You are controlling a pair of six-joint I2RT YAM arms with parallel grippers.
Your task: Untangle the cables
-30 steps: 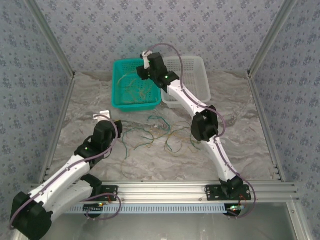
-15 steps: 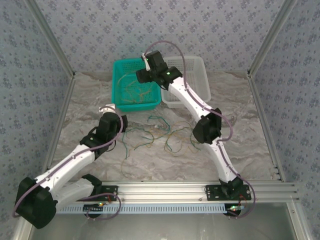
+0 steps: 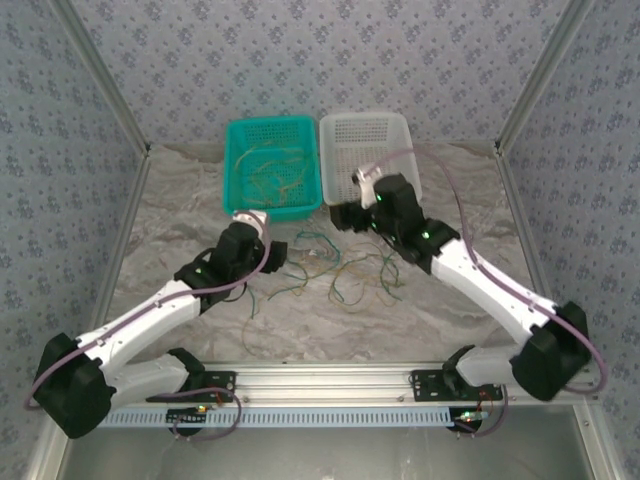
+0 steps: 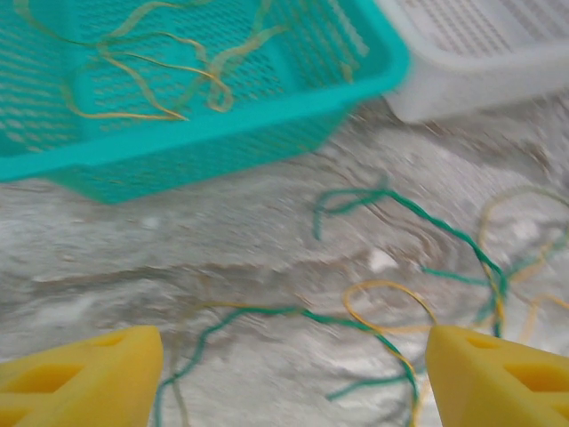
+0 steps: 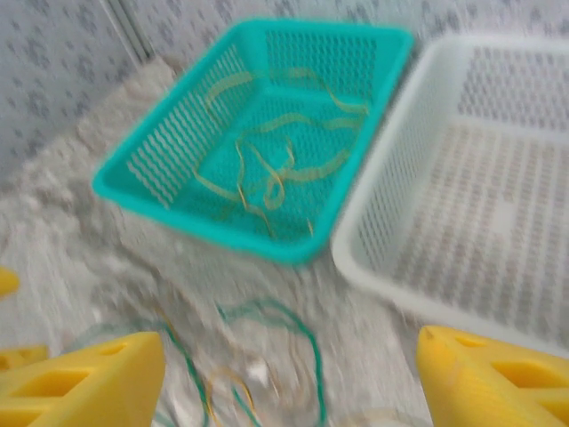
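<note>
The marbled table [image 3: 160, 240] bears everything. The left arm [image 3: 150, 320] stretches in from the near left corner and the right arm [image 3: 480, 285] from the near right, their wrists facing the baskets from either side of the middle. At the far edge a teal basket [image 3: 232, 170] and a white basket [image 3: 400, 140] stand side by side, with their rims close together. Some yellowish cables [image 3: 272, 178] lie curled inside the teal basket. A loose tangle [image 3: 335, 270] of green and yellowish strands lies on the bare table just in front of the baskets, between the two wrists. The left gripper [image 4: 289, 378] hangs over the near left part of the tangle, its yellow fingers [image 4: 80, 374] spread wide and gripping nothing. The right gripper [image 5: 286, 381] is likewise released, over the table before the baskets' front walls, in a blurred view.
</note>
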